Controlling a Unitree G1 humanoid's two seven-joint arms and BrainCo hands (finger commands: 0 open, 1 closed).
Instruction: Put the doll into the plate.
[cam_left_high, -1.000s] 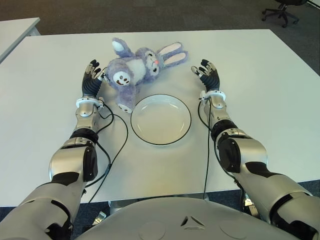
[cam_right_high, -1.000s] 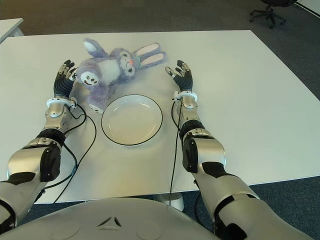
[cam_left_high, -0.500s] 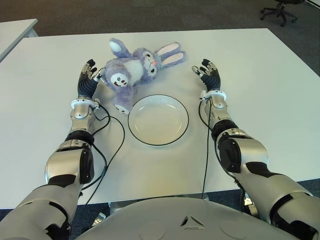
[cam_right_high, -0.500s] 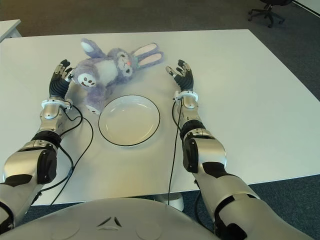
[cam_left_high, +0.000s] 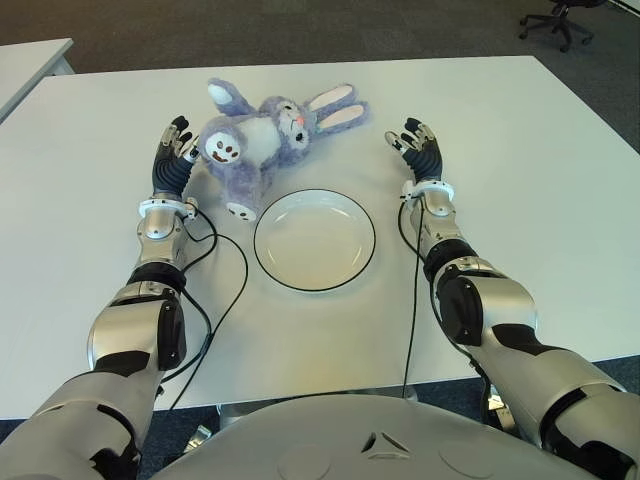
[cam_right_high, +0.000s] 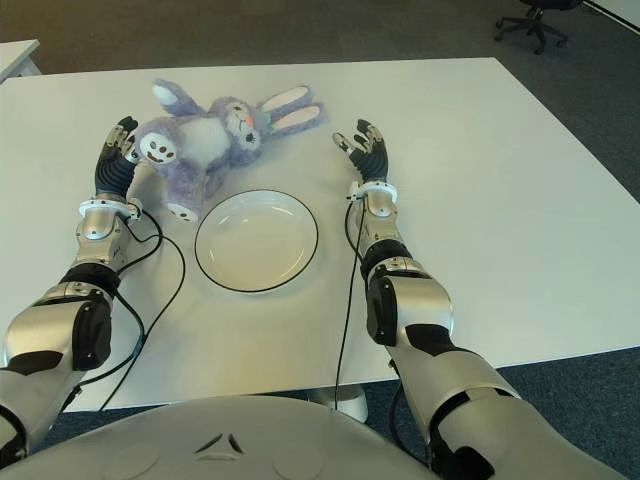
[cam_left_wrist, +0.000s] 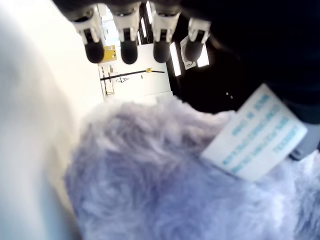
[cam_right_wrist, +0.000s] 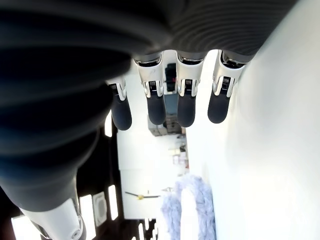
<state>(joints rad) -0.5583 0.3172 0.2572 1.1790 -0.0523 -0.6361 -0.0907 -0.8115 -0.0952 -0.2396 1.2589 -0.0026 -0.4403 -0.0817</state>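
The doll (cam_left_high: 265, 140), a purple plush bunny with pink-lined ears, lies on its back on the white table (cam_left_high: 530, 200), just behind and left of the plate (cam_left_high: 314, 240). The plate is white with a dark rim and has nothing in it. My left hand (cam_left_high: 172, 160) stands open right beside the doll's left side, palm toward it. In the left wrist view its fingers (cam_left_wrist: 128, 50) are straight, and purple fur (cam_left_wrist: 150, 165) with a white label (cam_left_wrist: 255, 132) fills the space by the palm. My right hand (cam_left_high: 420, 150) is open to the right of the doll, apart from it.
Black cables (cam_left_high: 225, 290) trail from my left forearm across the table beside the plate. A second table's corner (cam_left_high: 30, 60) shows at the far left and an office chair (cam_left_high: 560, 12) at the far right on the dark carpet.
The doll has turned and slid a little to the left, its raised foot swinging toward my left hand. My left hand has shifted slightly left. The right hand has barely moved.
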